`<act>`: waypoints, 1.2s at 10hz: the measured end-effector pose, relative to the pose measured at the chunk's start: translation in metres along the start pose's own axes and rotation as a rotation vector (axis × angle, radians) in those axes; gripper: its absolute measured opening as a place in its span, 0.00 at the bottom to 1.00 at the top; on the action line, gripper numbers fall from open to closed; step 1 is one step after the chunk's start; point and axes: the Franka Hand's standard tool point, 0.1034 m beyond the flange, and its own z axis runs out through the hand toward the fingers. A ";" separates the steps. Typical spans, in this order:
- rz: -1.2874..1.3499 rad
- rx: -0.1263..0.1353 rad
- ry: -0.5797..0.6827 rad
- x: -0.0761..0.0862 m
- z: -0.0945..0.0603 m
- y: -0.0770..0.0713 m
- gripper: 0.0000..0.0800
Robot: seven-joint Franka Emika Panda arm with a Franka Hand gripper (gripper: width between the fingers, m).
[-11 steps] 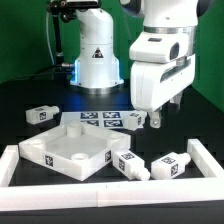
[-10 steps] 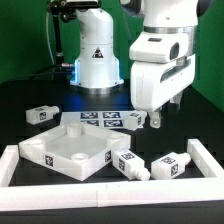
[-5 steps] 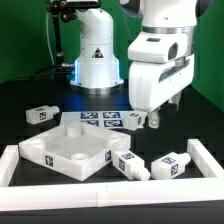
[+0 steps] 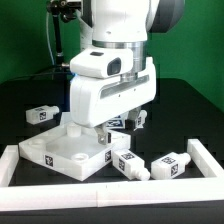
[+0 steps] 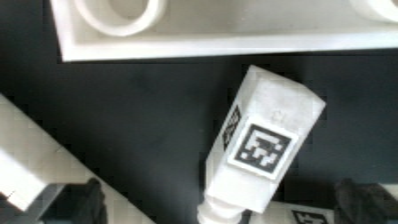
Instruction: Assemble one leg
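A leg (image 5: pixel 267 130) lies on the black table, its tagged blocky end up in the picture and its screw tip between my two dark fingers (image 5: pixel 71 202). My gripper (image 5: pixel 214 208) is open and empty, and how high it stands over the leg cannot be told. In the exterior view the gripper (image 4: pixel 122 128) hangs over the right corner of the white square tabletop (image 4: pixel 55 150), just behind this leg (image 4: pixel 128 163). The tabletop's edge (image 5: pixel 196 30) lies close beside the leg.
A second leg (image 4: pixel 170 163) lies right of the first, a third (image 4: pixel 40 114) at the far left, and a fourth (image 4: pixel 137 118) is half hidden behind the gripper. White rails run along the front (image 4: pixel 100 196), left (image 4: pixel 8 165) and right (image 4: pixel 205 158).
The arm has swung from the exterior view's right toward the left and front, and now covers the marker board and hangs over the tabletop's right corner. The parts on the table have not moved.
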 end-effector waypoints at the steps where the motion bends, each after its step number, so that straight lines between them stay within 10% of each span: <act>1: 0.000 0.000 0.000 0.000 0.000 0.000 0.81; 5: 0.174 0.043 -0.022 0.012 0.039 -0.014 0.81; 10: 0.164 0.030 0.001 0.018 0.066 -0.022 0.81; 12: 0.164 0.030 0.000 0.018 0.066 -0.022 0.49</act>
